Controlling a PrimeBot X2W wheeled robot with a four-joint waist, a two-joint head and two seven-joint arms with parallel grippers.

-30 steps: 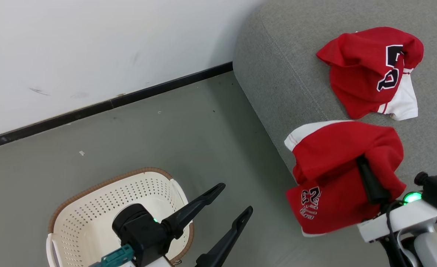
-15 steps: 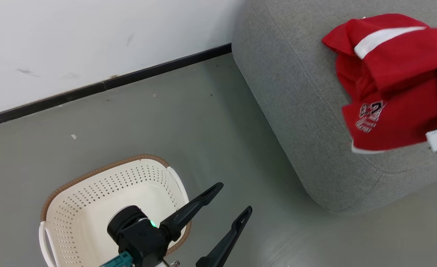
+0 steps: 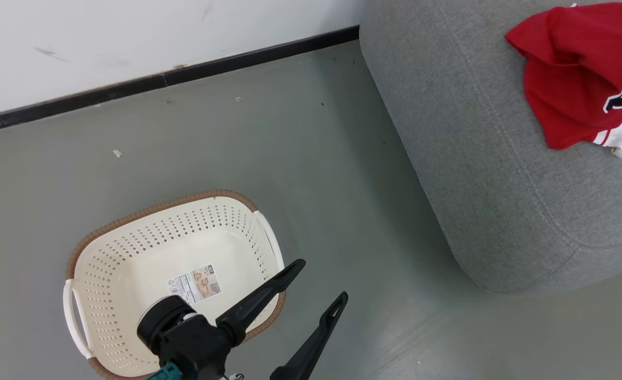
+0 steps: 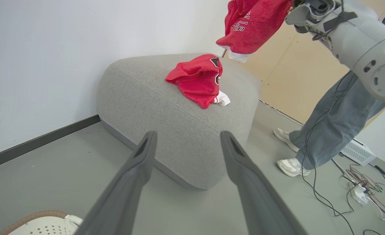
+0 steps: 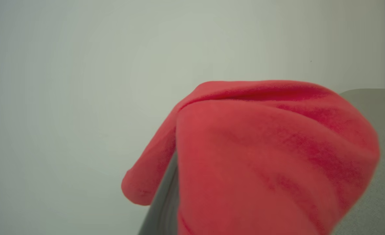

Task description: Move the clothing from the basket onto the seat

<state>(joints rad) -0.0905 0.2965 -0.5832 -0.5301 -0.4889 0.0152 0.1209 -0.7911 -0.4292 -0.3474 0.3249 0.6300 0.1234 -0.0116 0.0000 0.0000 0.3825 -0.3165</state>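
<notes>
**Status.** The basket (image 3: 131, 248), lower left of the head view, holds nothing but its label, so this is judged the last transfer. The placed garment (image 3: 569, 79) lies on the seat (image 3: 474, 184) at upper right.

**Grippers.** The left gripper (image 3: 321, 279) is spread wide and empty at bottom centre. The right gripper (image 4: 293, 6) is clenched on the held garment (image 4: 251, 26), at the top of the left wrist view, well above the seat's far side.

**Risks.**
1. Height: if released from there, the cloth may drift and slide off the seat's rounded far edge to the floor.
2. Snagging: in the right wrist view the held garment (image 5: 261, 156) drapes over the fingers (their tips are hidden). It may cling when they part and be dragged back off the seat.
3. Surroundings: a person's legs (image 4: 336, 120) and loose cables (image 4: 359, 182) lie at the right of the left wrist view, beneath the right arm. A wide swing could bring the arm too near them.
</notes>
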